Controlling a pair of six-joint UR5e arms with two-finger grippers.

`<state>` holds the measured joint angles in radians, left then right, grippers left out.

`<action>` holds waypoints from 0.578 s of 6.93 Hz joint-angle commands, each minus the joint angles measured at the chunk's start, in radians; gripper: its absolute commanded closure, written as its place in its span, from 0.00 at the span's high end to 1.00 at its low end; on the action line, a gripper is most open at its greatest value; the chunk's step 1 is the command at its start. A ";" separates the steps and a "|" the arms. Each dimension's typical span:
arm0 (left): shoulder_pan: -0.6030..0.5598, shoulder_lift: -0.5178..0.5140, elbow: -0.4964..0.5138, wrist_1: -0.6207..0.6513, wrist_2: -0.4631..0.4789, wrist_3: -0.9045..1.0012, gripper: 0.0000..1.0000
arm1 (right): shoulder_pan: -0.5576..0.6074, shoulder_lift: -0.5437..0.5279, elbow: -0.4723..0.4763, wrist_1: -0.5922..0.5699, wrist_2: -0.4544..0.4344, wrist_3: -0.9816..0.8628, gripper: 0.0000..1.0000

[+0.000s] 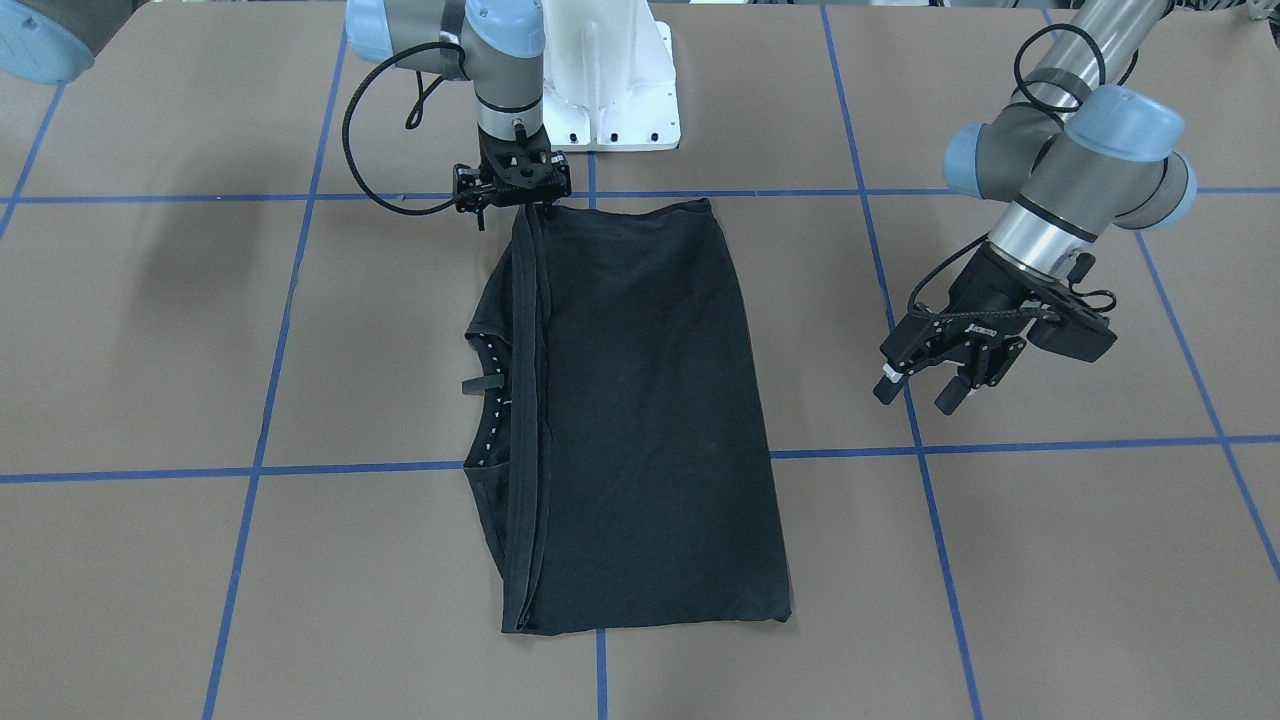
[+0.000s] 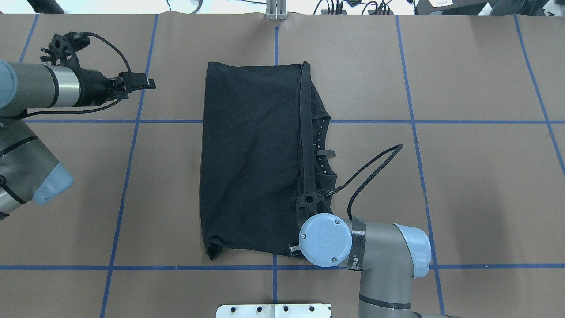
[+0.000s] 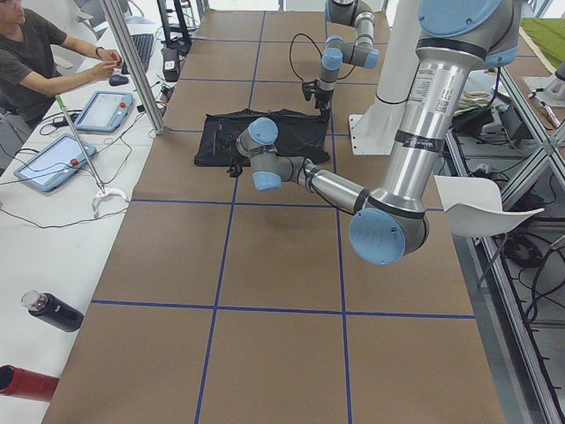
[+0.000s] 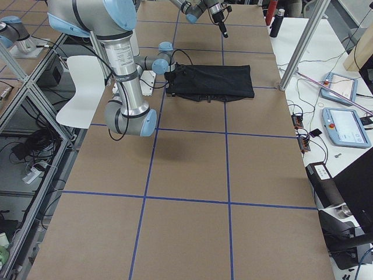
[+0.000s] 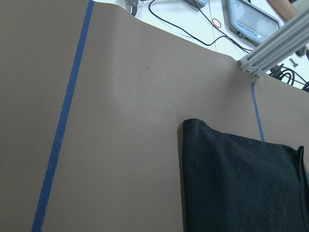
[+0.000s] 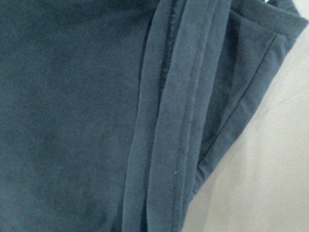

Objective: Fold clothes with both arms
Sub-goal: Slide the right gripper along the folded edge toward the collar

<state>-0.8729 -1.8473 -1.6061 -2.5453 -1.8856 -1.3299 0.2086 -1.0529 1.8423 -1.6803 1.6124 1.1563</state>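
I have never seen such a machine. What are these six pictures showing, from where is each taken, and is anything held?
It is a robot with a jointed left arm and right arm, each ending in a two-finger gripper. Two pictures look down on the table, one from behind the robot and one facing it. Two look from the table's ends, and two come from cameras on the wrists. A folded black T-shirt lies on the brown table. The right gripper is down at the shirt's corner near the white base; it is open and does not grip the cloth. The left gripper hangs open beside the shirt, holding nothing. A person is beside the table.
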 commanded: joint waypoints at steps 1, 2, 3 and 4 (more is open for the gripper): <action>0.000 -0.001 -0.002 0.000 -0.001 0.000 1.00 | 0.012 -0.013 0.000 -0.002 0.003 -0.004 1.00; 0.000 -0.001 -0.002 -0.001 -0.001 0.000 1.00 | 0.027 -0.024 0.005 -0.002 0.010 -0.004 1.00; 0.000 -0.001 -0.002 0.000 -0.001 -0.002 1.00 | 0.055 -0.038 0.008 -0.002 0.039 -0.009 1.00; 0.000 -0.003 -0.003 0.000 0.000 -0.002 1.00 | 0.081 -0.044 0.014 -0.002 0.055 -0.039 1.00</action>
<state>-0.8728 -1.8489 -1.6081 -2.5453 -1.8865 -1.3310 0.2586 -1.0859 1.8499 -1.6827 1.6450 1.1421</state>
